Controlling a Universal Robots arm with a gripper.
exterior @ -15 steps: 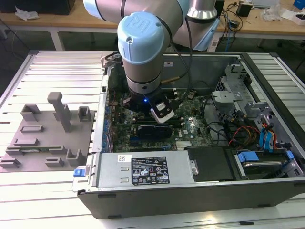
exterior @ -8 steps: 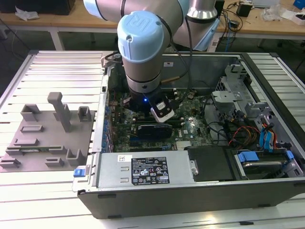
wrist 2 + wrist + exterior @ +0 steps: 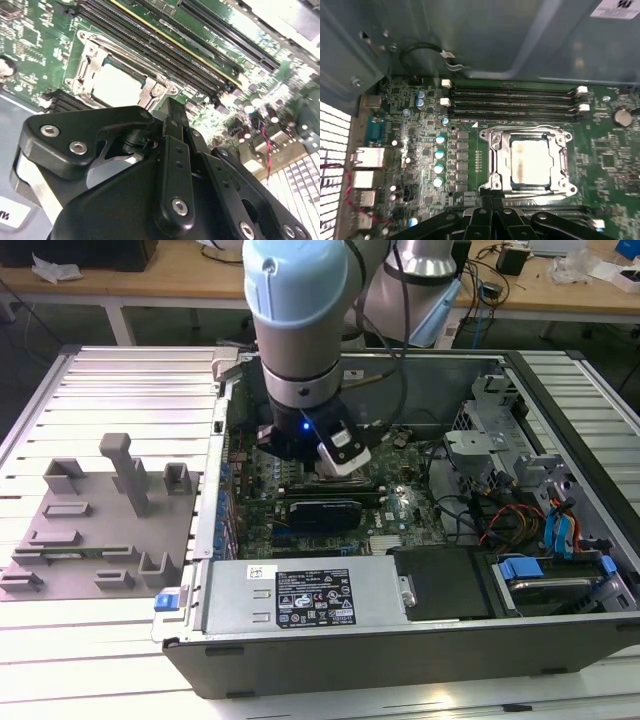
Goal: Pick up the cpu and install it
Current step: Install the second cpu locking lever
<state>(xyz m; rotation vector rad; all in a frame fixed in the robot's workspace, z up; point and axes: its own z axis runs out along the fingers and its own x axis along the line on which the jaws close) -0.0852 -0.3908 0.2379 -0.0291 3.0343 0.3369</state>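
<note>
The cpu (image 3: 530, 159) is a silvery-white square lying flat inside the metal socket frame (image 3: 492, 150) on the green motherboard, with the bracket framing its edges. It appears again in the second wrist view as the cpu (image 3: 117, 87). My black gripper (image 3: 495, 206) hangs just above the board, beside the socket and apart from the chip. Its fingertips (image 3: 172, 112) stand together with nothing between them. In the exterior view the arm's wrist (image 3: 300, 390) reaches down into the open computer case (image 3: 400, 650).
Long memory slots (image 3: 515, 102) run beside the socket. A dark expansion card (image 3: 322, 512) and the power supply (image 3: 300, 595) lie close to the arm. Cables and drive cages (image 3: 520, 510) crowd the exterior view's right. A grey fixture plate (image 3: 100, 530) sits on the exterior view's left.
</note>
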